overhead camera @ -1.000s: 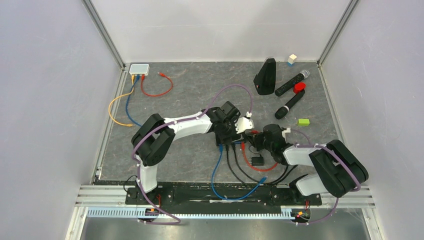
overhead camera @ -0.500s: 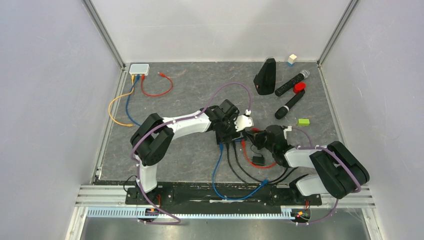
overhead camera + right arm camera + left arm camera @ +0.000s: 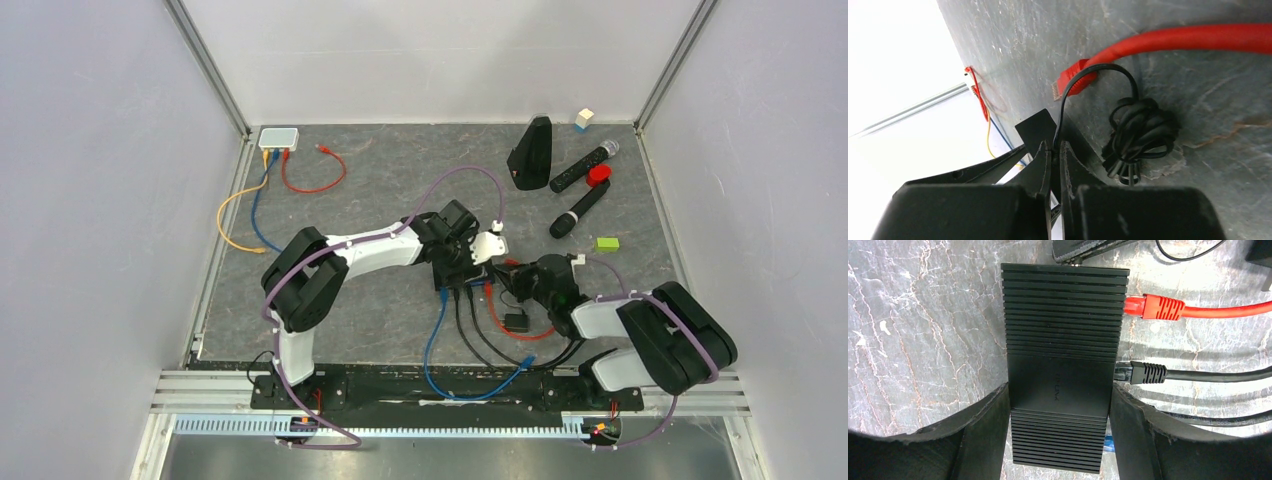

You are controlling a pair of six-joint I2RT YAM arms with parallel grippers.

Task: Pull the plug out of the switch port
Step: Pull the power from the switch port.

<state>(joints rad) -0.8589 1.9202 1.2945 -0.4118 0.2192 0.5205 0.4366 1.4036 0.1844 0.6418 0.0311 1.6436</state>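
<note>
Checking left wrist first: left gripper [image 3: 1060,407] is clamped on the black switch [image 3: 1065,315], with fingers [image 3: 985,435] pressed against both long sides near its lower end. The red plug [image 3: 1153,307] sits in the upper port on the switch's right side, and its red cable [image 3: 1228,311] runs off right. A black plug [image 3: 1143,373] is seated in the next port down. Below that we see only a sliver of a blue plug [image 3: 1107,442] by the right finger.

Right wrist: right gripper [image 3: 1054,150] is closed, tips pinching a thin black wire [image 3: 1118,68] that arcs over to a knotted coil [image 3: 1140,132] on the tabletop [image 3: 1198,165]. A red connector [image 3: 1075,80] lies just beyond the tips with the wire crossing it. Its tip looks bare, but at this angle we can't say whether it's the plugged one.

Top view: the switch sits mid-table towards the near edge, under the left gripper, with the right gripper just beside it on the right. A blue cable [image 3: 430,340] and black cables [image 3: 468,325] trail towards the arm bases. There's a white hub [image 3: 278,137] far left and microphones [image 3: 583,165] far right.
</note>
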